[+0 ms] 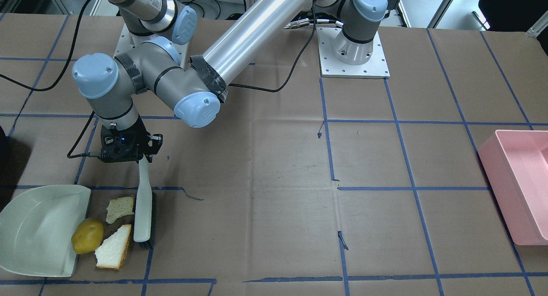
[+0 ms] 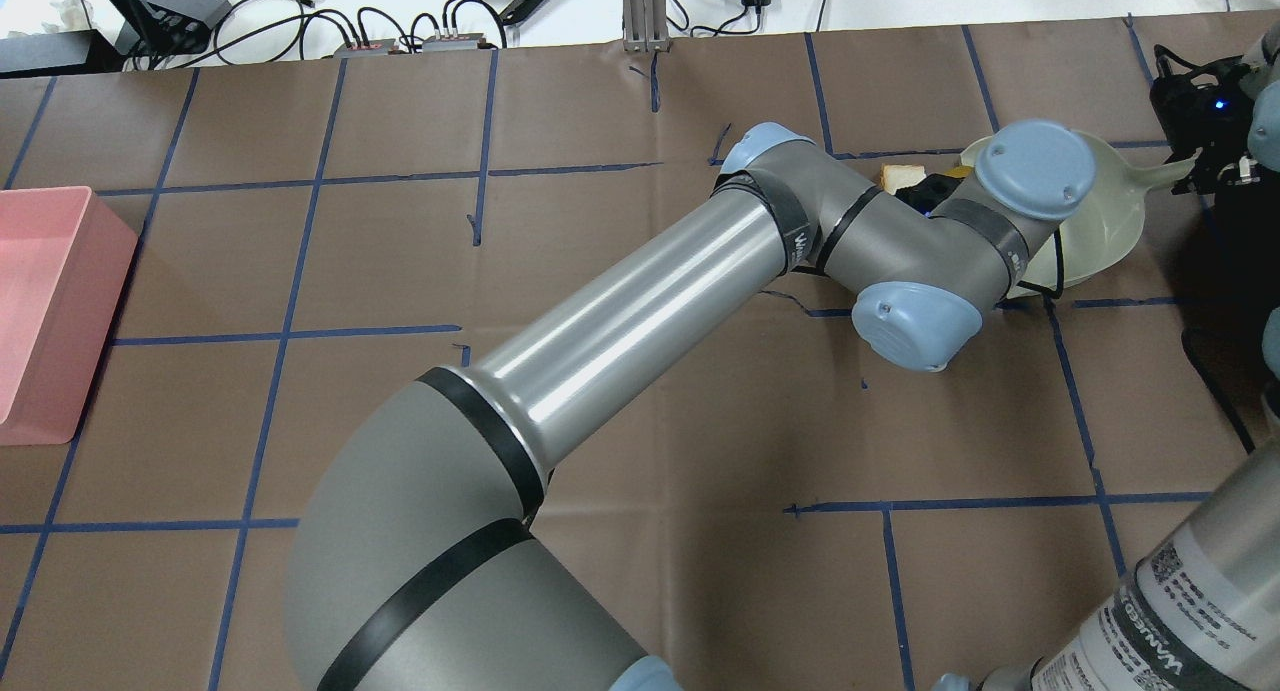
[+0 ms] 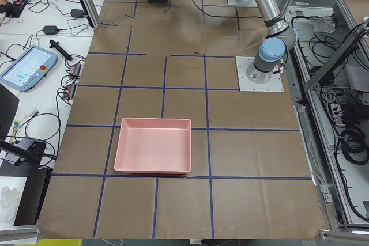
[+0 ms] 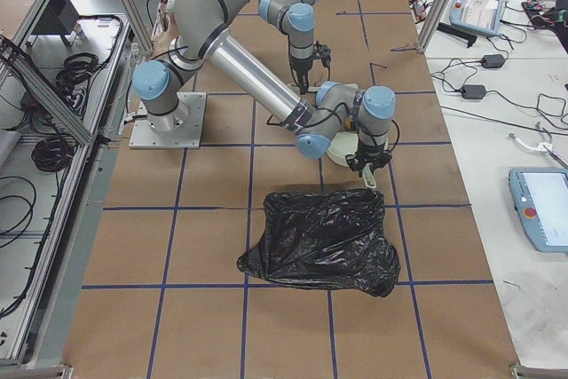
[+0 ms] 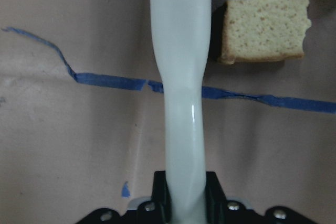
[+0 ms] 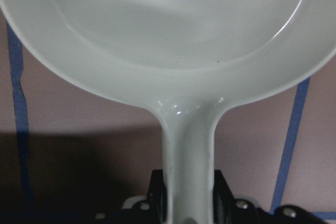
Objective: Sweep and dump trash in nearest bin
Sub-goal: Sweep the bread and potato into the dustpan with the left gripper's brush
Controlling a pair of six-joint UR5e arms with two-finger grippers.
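Observation:
My left gripper [image 1: 143, 156] is shut on the white handle of a brush [image 1: 143, 210], seen close in the left wrist view [image 5: 181, 103]; its dark bristles rest on the table. Just beside the brush lie two torn bread pieces [image 1: 120, 207] [image 1: 113, 247], one also in the left wrist view [image 5: 265, 30]. A yellow-brown potato [image 1: 87, 235] sits at the open lip of the pale green dustpan [image 1: 36, 229]. My right gripper [image 6: 186, 203] is shut on the dustpan's handle; it also shows in the overhead view [image 2: 1195, 166].
A pink bin [image 1: 520, 184] stands at the far end of the table on my left side [image 2: 45, 311]. A black trash bag [image 4: 324, 241] lies on the table close by the dustpan. My left arm reaches across the table's middle.

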